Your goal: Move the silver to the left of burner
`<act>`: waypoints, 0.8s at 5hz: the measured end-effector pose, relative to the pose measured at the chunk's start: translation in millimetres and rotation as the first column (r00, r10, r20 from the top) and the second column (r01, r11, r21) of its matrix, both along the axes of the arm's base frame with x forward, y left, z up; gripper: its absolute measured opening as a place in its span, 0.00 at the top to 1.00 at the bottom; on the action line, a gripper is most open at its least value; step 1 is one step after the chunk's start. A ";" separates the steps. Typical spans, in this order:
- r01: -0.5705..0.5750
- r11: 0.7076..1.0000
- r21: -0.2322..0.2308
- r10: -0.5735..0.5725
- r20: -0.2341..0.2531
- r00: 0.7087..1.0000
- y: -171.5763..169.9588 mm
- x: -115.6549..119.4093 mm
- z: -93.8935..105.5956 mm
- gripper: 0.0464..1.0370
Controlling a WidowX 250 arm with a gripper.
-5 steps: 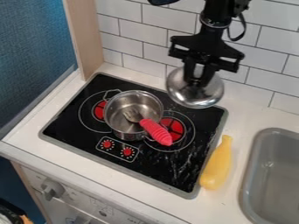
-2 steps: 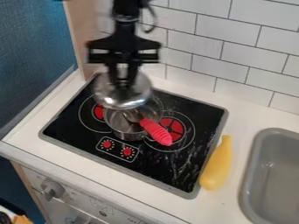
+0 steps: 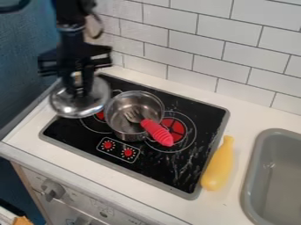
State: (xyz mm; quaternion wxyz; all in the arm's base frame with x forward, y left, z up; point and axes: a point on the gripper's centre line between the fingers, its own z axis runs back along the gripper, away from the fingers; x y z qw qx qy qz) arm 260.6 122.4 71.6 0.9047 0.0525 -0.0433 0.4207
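Observation:
My gripper [image 3: 80, 91] hangs at the left of the view, shut on the knob of a silver lid [image 3: 71, 105]. The lid is held up over the left edge of the black burner plate [image 3: 170, 171], to the left of the pot. A silver pot [image 3: 121, 127] stands on the plate between the red rings. Inside it rests a fork with a red handle [image 3: 157, 132] that leans out over the rim toward the lower right.
A yellow toy vegetable [image 3: 218, 165] lies on the white counter [image 3: 170, 212] beside the plate's right edge. The grey sink [image 3: 251, 176] is at the far right. Behind rises a white tiled wall [image 3: 194, 44]; a blue surface [image 3: 23, 70] borders the left.
The gripper has moved left with the lid, from above the plate's back right part, over the pot, to its left edge. Pot, fork and yellow vegetable have stayed put.

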 end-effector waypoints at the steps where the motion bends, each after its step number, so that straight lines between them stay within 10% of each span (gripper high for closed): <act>1: -0.067 0.998 0.002 0.067 0.029 0.997 23.8 -6.7 -4.0 0.76; 4: -0.073 0.996 -0.053 0.074 0.020 0.997 38.4 -4.9 -45.0 0.76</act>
